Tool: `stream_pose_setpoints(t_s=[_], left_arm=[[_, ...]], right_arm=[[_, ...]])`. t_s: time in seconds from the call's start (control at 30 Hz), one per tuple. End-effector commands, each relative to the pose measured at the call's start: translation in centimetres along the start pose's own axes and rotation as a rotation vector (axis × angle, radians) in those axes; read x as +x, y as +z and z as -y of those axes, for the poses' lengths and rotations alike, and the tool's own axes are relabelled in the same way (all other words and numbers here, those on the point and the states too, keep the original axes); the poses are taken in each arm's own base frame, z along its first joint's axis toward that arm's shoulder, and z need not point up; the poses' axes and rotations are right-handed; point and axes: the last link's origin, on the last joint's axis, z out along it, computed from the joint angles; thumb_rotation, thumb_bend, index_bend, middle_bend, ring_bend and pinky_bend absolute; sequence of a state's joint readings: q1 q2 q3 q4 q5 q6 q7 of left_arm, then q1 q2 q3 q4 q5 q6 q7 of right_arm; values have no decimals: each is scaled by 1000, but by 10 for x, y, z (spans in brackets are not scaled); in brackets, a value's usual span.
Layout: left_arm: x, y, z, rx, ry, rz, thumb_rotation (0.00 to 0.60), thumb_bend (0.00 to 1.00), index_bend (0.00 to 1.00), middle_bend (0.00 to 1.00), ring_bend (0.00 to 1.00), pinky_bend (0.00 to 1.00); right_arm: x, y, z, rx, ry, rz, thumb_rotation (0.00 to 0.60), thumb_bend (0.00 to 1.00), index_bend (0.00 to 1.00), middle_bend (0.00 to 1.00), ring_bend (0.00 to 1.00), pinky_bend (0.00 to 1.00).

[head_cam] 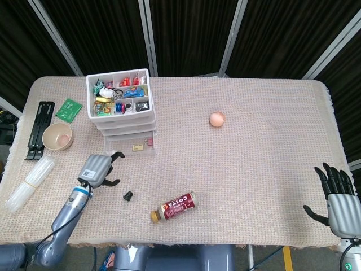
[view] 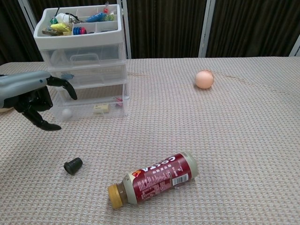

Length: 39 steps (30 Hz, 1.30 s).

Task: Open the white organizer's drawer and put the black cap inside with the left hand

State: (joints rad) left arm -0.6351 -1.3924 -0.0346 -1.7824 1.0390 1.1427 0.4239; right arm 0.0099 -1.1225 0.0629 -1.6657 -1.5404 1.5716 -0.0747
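The white organizer (head_cam: pixel 119 104) (view: pixel 84 56) stands at the back left, its top tray full of small items. Its bottom drawer (head_cam: pixel 135 147) (view: pixel 91 108) sticks out part way toward me, with a small tag and a pink piece showing inside. A small black cap (head_cam: pixel 128 196) (view: pixel 73 165) lies on the cloth in front of it. Left of the drawer and above and left of the cap, my left hand (head_cam: pixel 98 169) (view: pixel 35 96) hovers with fingers spread, holding nothing. My right hand (head_cam: pixel 338 200) hovers open above the table's near right corner, seen only in the head view.
A brown Costa bottle (head_cam: pixel 175 206) (view: pixel 154 178) lies on its side right of the cap. A peach ball (head_cam: pixel 217 119) (view: pixel 204 79) sits mid-table. At the left edge are a bowl (head_cam: pixel 57 136), a green card (head_cam: pixel 69 109), a black rack (head_cam: pixel 39 130) and clear tubes (head_cam: pixel 28 183).
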Motion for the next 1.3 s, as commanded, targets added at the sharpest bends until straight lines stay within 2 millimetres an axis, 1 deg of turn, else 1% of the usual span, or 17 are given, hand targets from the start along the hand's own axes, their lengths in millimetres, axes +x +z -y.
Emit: stream_pose_setpoints(t_s=[0.03, 0.13, 0.3, 0.47, 0.73, 1.17, 1.3], left_arm=[[-4, -15, -5, -34, 57, 33, 600, 191, 308, 1000, 903, 703], [-9, -19, -9, -47, 103, 71, 600, 192, 313, 1000, 903, 704], [-16, -19, -13, -73, 161, 133, 600, 191, 332, 1000, 903, 704], [-23, -15, -16, -103, 216, 208, 600, 192, 349, 1000, 903, 704], [-36, -9, -20, -113, 265, 259, 600, 195, 350, 1000, 903, 704], [-45, 3, -25, -113, 304, 257, 600, 202, 355, 1000, 903, 704], [-47, 4, -27, -119, 300, 261, 600, 236, 372, 1000, 903, 704]], right_arm=[[0, 0, 0, -1, 0, 0, 600, 70, 89, 0, 0, 0], [0, 0, 0, -1, 0, -1, 600, 70, 89, 0, 0, 0], [0, 0, 0, -4, 1, -1, 600, 69, 89, 0, 0, 0], [0, 0, -1, -7, 3, -1, 600, 70, 89, 0, 0, 0], [1, 0, -1, -6, 6, -3, 600, 70, 89, 0, 0, 0], [1, 1, -1, -7, 7, -7, 600, 70, 89, 0, 0, 0], [1, 1, -1, -7, 9, -6, 600, 70, 89, 0, 0, 0]])
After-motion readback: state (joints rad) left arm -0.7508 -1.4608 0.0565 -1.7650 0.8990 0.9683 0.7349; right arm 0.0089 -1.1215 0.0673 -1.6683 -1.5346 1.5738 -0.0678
